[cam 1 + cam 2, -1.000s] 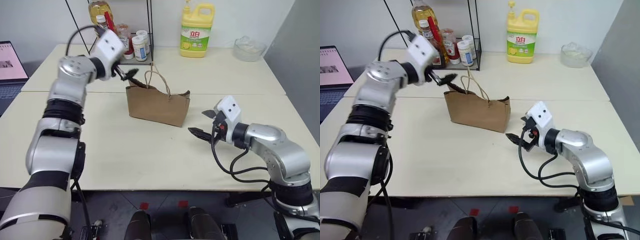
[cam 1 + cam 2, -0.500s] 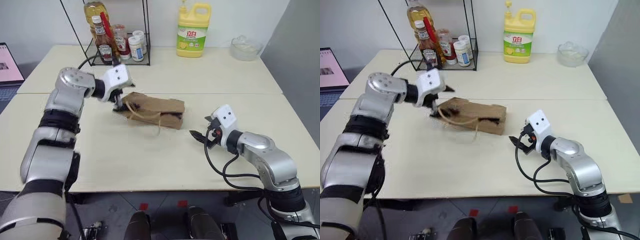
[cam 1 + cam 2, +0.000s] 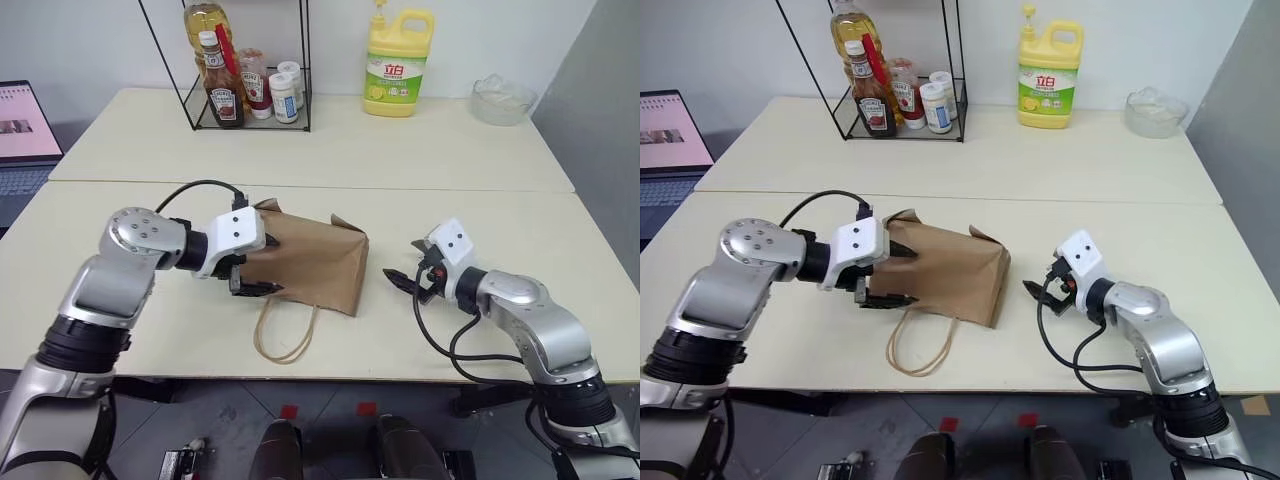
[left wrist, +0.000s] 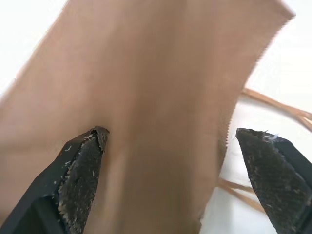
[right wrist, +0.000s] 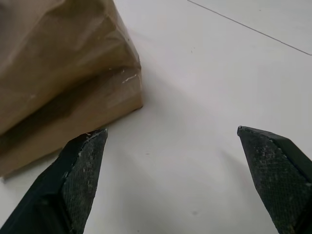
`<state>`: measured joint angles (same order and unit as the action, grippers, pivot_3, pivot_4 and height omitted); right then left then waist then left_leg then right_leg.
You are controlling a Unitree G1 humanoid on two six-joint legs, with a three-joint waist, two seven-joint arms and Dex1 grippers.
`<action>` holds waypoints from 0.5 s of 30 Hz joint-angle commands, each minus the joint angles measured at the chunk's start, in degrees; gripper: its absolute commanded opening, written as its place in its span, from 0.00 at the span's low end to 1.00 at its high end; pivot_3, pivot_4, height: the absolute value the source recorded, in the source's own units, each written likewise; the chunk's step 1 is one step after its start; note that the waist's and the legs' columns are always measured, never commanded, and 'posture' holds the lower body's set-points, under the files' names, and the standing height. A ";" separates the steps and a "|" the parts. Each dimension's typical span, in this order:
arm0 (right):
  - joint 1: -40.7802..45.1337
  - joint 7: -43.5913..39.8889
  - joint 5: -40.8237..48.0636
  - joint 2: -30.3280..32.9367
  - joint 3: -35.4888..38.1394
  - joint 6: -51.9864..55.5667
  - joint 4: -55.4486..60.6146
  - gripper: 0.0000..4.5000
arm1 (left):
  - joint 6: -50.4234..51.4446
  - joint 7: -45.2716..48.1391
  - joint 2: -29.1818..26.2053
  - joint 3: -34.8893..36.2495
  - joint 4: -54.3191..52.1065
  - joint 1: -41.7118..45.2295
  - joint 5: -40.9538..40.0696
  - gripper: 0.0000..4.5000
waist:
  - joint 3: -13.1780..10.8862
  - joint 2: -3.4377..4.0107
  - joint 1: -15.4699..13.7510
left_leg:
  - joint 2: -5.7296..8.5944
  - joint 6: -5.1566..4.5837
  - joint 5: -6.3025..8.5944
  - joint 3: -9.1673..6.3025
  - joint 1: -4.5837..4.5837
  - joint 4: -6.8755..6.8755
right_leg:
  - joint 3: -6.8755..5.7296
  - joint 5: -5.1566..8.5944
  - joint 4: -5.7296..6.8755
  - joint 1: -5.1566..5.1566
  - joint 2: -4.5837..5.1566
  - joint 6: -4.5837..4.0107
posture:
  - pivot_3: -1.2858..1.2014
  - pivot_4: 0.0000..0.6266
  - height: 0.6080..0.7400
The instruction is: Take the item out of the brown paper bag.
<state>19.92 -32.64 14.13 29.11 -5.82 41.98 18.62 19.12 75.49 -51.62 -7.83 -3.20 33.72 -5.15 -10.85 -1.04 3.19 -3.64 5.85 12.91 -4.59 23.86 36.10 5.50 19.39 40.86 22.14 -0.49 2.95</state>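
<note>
one brown paper bag (image 3: 305,258) lies between two spread grippers, left gripper (image 3: 250,268) at its mouth, right gripper (image 3: 410,265) near its right side.

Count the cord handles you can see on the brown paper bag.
1: a beige loop handle lies flat on the table in front of the brown paper bag, near its mouth. A second may be hidden.

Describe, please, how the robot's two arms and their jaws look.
Both arms have silver-grey metal shells with black ribbed joint sections and loose black cables. Each wrist carries a white boxy housing. The left gripper and right gripper each have two black, pointed, wedge-shaped fingers with textured inner faces.
</note>
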 commanded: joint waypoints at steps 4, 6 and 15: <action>-1.43 -2.49 -0.88 2.45 0.54 -7.02 1.75 1.00 | -18.54 5.09 -3.73 0.00 2.45 -0.58 0.39 1.00 | 0.00 0.00 -0.01 | 0.00 0.00 0.00 0.02 -0.01 -0.01 | 0.00 0.00 0.00 0.02 0.00 0.00 | 0.52 0.24 1.00; -2.18 -3.06 -0.78 2.58 0.37 -8.70 2.42 1.00 | -21.78 6.21 -3.26 -0.18 5.07 0.23 -0.15 1.00 | 0.00 0.00 0.02 | 0.00 -0.01 0.00 0.01 -0.01 -0.01 | 0.00 0.00 0.01 0.01 -0.01 0.00 | 0.52 0.24 1.00; -6.44 -7.21 -2.30 5.35 -1.64 -15.42 5.75 1.00 | -38.18 11.12 -1.95 -3.54 12.71 0.36 0.59 1.00 | 0.00 0.00 0.01 | 0.00 -0.02 0.01 0.02 0.00 0.00 | 0.01 0.00 0.00 0.01 -0.01 -0.01 | 0.52 0.24 1.00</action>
<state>13.28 -39.28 12.05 33.81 -8.09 28.42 22.10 -16.94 86.14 -53.71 -11.18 9.66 33.19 -4.18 -10.85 -1.04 3.20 -3.64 5.84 12.92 -4.58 23.86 36.11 5.51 19.39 40.88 22.14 -0.51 2.95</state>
